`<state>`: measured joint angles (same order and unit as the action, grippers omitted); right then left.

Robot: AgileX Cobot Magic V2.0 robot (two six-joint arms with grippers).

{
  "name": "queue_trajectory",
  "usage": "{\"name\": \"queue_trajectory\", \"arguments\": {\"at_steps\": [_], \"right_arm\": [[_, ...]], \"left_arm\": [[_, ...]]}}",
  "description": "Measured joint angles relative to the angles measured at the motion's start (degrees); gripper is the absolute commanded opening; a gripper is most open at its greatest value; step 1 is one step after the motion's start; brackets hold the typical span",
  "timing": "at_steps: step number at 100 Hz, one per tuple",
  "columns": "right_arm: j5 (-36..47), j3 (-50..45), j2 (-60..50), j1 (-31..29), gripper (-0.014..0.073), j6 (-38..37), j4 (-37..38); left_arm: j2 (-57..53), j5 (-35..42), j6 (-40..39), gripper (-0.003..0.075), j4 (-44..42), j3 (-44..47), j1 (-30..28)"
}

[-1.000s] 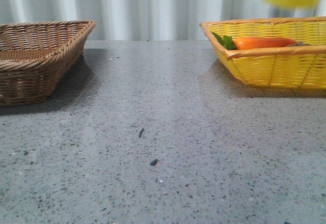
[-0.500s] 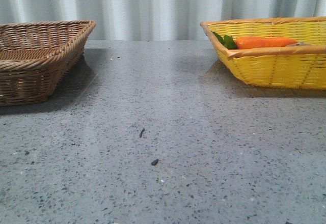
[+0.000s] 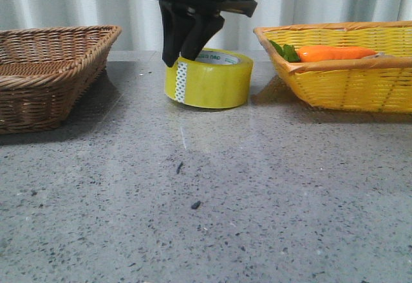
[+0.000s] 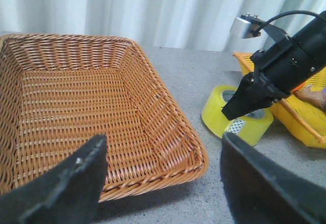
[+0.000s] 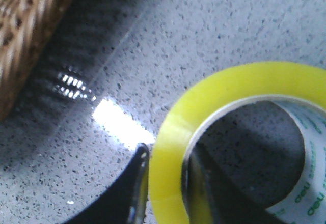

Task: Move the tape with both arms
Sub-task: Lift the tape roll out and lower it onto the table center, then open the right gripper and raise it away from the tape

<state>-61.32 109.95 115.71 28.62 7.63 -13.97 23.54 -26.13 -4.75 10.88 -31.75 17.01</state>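
The yellow tape (image 3: 215,83) stands flat on the grey table between the two baskets, its white patterned strip facing front. My right gripper (image 3: 180,53) comes down from above and is shut on the roll's left wall, one finger outside and one inside the core. The right wrist view shows this grip (image 5: 167,158) on the tape (image 5: 224,86). My left gripper (image 4: 163,147) is open and empty, over the near right corner of the brown basket (image 4: 76,107). From it I see the tape (image 4: 214,113) and the right gripper (image 4: 239,109) beyond that basket. The left gripper is out of the front view.
A brown wicker basket (image 3: 51,71) stands at the left. A yellow basket (image 3: 347,83) at the right holds an orange carrot (image 3: 331,53) with green leaves. Curtains hang behind the table.
A second ago the tape was high above the yellow basket, then out of view. Now the right arm has brought it down onto the table's middle.
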Motion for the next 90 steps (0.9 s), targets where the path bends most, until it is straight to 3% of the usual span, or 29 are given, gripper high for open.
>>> {"name": "queue_trajectory", "arguments": {"at_steps": [10,16,21,28,47,70,90], "right_arm": [[0.00,0.00,-0.54,0.00,0.0512,0.00,-0.12],[0.00,0.00,-1.60,0.00,0.0524,0.00,-0.49],[0.00,0.00,-2.92,0.00,0.0494,0.00,-0.77],[-0.24,0.00,-5.78,0.00,0.0389,0.00,-1.27],[-3.02,0.00,-18.42,0.00,-0.0071,0.00,-1.76],[-4.81,-4.59,-36.31,0.00,-0.0050,1.71,-2.01],[-0.18,-20.56,-53.67,0.00,-0.0051,2.38,-0.68]], "left_arm": [[0.00,-0.23,0.00,0.0438,0.00,0.00,0.00],[0.00,-0.23,0.00,0.0438,0.00,0.00,0.00],[0.39,-0.23,0.00,0.0438,0.00,0.00,0.00],[1.39,-0.23,0.00,0.0438,0.00,0.00,0.00],[7.11,-1.66,3.37,0.0438,2.85,-2.61,0.00],[17.84,-1.90,15.13,0.0438,11.72,-9.97,0.00],[29.82,-4.95,19.26,0.0438,13.82,-19.46,0.77]]}}
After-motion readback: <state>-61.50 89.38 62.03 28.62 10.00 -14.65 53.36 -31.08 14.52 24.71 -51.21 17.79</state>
